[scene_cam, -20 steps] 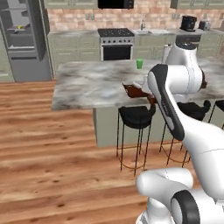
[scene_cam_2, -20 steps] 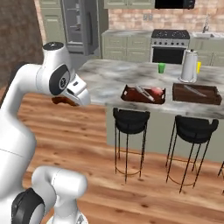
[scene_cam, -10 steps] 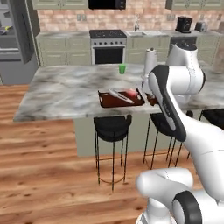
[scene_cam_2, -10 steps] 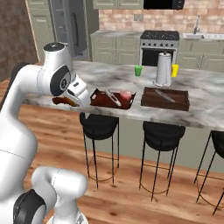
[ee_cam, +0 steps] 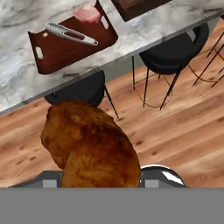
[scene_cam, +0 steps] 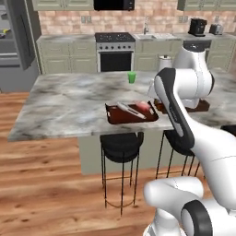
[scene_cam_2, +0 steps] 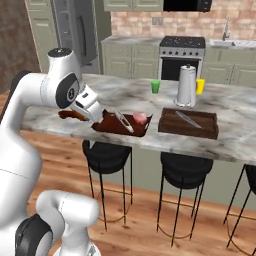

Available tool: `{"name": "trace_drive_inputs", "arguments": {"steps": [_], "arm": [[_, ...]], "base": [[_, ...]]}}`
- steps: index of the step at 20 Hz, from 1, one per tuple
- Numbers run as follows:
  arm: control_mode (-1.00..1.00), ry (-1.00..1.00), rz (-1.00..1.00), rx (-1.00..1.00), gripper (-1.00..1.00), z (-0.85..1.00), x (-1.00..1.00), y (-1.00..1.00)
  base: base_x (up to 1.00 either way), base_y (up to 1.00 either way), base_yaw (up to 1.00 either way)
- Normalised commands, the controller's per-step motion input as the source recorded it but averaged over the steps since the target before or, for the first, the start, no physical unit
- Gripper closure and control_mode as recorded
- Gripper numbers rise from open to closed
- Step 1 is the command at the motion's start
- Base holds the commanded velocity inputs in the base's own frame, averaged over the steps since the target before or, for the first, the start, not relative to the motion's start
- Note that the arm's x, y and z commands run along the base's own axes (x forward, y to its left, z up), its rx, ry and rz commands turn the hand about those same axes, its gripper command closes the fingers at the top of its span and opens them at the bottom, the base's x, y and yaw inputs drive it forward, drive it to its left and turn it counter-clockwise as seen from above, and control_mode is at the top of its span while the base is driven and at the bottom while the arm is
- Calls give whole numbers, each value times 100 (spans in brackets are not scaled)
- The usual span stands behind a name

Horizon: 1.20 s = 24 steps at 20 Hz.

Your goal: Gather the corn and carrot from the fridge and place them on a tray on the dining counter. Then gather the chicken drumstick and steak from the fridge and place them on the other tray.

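Golden-brown and crusted, the chicken drumstick (ee_cam: 89, 146) sits pinched between my jaws (ee_cam: 99, 177), its bulk swelling up from between the tips and hiding them. From the hand view, the dark tray (ee_cam: 52, 50) I want lies ahead of the jaws and a little to the left of that view, up on the marble counter (ee_cam: 144, 30), with a black stool (ee_cam: 76, 89) and bare wood floor between it and the drumstick. So I judge I am short of the counter's edge, with the meat hanging over the floor and not yet over the tray. That tray already carries the pink steak (ee_cam: 86, 14) at its far end and a pair of metal tongs (ee_cam: 70, 33) lying slantwise across its middle; the near part is bare, and that is where I would aim. The tray's long axis runs roughly across my line of approach. In the right base view the second tray (scene_cam_2: 188, 123) sits just beside the first, further along the counter, so I must not overshoot sideways.
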Motion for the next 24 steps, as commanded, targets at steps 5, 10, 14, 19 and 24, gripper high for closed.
{"name": "trace_drive_inputs", "arguments": {"steps": [5, 10, 14, 19, 24], "arm": [[100, 0, 0, 0, 100, 0, 0, 0], [100, 0, 0, 0, 100, 0, 0, 0], [100, 0, 0, 0, 100, 0, 0, 0], [100, 0, 0, 0, 100, 0, 0, 0], [100, 0, 0, 0, 100, 0, 0, 0]], "base": [[38, 0, 0], [39, 2, 0], [39, 3, 0], [53, 1, 0], [51, 0, 0]]}}
